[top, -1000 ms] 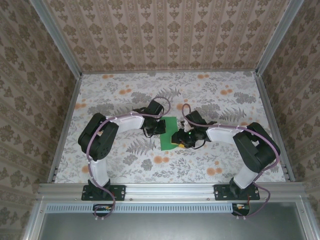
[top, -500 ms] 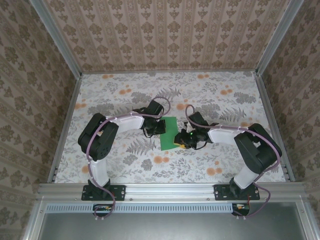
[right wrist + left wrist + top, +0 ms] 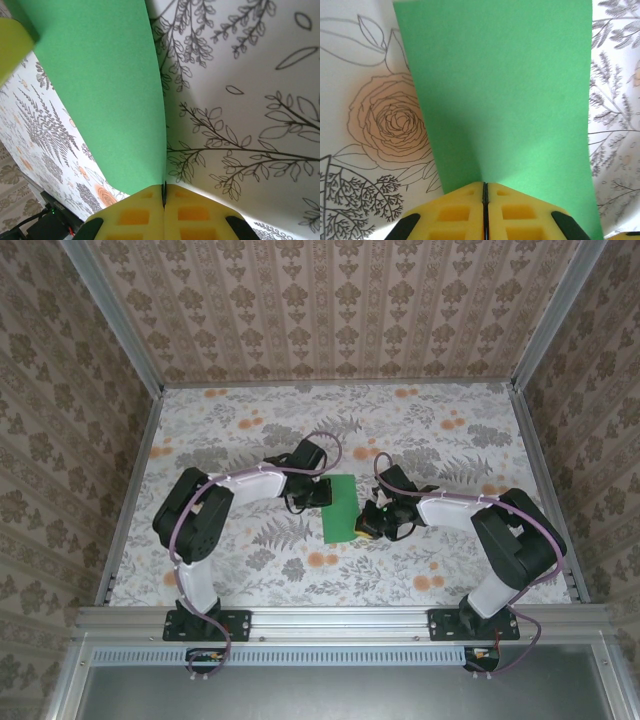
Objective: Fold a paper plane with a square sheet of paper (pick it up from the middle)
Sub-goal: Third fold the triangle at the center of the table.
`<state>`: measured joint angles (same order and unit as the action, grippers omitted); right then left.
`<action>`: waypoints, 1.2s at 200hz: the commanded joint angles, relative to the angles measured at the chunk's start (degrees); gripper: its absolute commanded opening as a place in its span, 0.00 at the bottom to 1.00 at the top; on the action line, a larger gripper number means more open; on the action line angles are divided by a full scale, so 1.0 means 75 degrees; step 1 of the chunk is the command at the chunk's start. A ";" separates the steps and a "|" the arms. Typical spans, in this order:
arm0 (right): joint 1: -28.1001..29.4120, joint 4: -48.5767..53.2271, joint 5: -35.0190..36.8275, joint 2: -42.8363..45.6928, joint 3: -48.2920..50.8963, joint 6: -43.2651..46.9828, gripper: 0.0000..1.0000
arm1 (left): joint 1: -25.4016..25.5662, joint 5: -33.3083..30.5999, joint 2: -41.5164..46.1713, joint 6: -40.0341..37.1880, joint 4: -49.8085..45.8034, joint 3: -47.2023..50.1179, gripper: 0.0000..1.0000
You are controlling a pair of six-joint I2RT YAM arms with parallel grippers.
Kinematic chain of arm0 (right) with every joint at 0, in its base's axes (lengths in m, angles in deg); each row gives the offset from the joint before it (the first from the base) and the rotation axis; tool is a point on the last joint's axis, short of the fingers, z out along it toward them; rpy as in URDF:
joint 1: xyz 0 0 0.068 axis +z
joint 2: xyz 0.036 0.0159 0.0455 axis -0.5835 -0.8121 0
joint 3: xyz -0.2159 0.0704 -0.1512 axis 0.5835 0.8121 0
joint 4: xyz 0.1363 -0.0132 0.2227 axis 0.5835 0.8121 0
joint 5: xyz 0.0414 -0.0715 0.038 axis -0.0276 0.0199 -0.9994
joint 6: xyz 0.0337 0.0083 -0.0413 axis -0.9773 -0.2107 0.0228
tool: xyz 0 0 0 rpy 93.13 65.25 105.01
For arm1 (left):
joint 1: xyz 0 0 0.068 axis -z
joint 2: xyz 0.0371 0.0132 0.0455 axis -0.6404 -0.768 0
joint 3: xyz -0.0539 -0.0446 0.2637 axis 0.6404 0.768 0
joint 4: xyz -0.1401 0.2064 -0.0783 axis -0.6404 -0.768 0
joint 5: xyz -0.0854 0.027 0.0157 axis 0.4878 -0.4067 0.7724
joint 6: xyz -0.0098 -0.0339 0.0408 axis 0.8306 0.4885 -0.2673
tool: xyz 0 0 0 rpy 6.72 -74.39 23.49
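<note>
**Two pincers clamped on one flimsy green sheet**

Nearest me runs the aluminium rail point(image 3: 340, 623) that carries both arm bases. Beyond it, mid-surface, the square sheet of paper point(image 3: 340, 508) lies between the two wrists. From above it looks like a narrow green rectangle.

The left pincer point(image 3: 484, 192) has its yellow pads point(image 3: 455, 215) pressed together, and the paper's near edge runs straight into the seam. The right pincer point(image 3: 163, 192) is likewise closed, nipping the opposite edge, and the sheet curves up away from it.

I judge this paper to be very light and limp. It should crease at the slightest sideways pull and tear if the arms drift apart. Edge grips near the middle of each side seem right, with slack left between them.

What stands in the way is mostly the arms themselves, since the wrists crowd close and a cable point(image 3: 380, 465) loops above the right one. Farther off there is the floral surface point(image 3: 250, 430), then patterned walls point(image 3: 330, 300).
</note>
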<state>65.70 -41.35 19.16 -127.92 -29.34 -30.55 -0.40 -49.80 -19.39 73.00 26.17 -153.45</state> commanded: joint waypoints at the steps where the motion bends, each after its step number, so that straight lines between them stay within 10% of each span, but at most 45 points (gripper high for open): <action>1: -0.0020 0.0458 0.0098 0.0057 -0.0030 0.0046 0.06 | -0.0168 0.0222 0.0103 -0.0347 0.0017 -0.0205 0.09; 240: 0.0113 -0.0713 -0.0231 -0.1155 -0.1303 -0.0600 0.07 | -0.0146 0.0367 -0.0305 -0.0535 -0.0192 -0.0107 0.08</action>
<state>66.24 -43.95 17.39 -134.69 -37.58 -33.08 -1.67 -46.92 -22.45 70.77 26.43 -154.76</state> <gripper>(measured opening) 0.068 0.079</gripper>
